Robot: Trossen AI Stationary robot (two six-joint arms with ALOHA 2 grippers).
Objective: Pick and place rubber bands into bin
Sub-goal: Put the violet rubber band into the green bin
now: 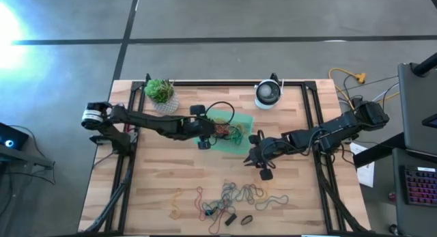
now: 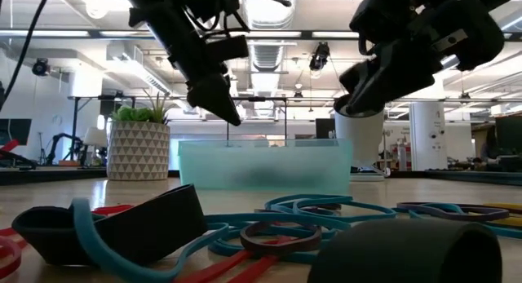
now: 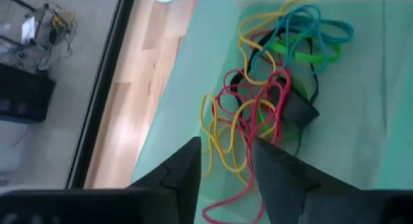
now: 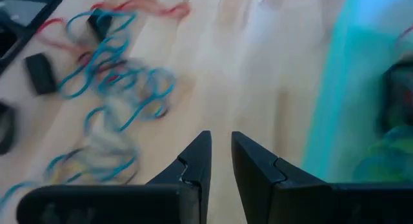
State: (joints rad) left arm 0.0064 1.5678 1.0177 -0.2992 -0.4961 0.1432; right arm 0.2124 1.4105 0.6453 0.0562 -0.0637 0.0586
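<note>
The bin, a shallow translucent green tray, sits at the table's middle. It holds a tangle of red, yellow, green, teal and dark rubber bands. My left gripper hangs open just above that tangle; in the low view its tips are above the bin's wall. A loose heap of rubber bands lies on the wood near the front edge. My right gripper hovers by the bin's near right corner, its fingers a narrow gap apart with nothing between them.
At the table's far edge stand a white pot with a green plant on the left and a round white and dark device on the right. Wide dark bands lie at the front edge. Bare wood lies between the bin and the heap.
</note>
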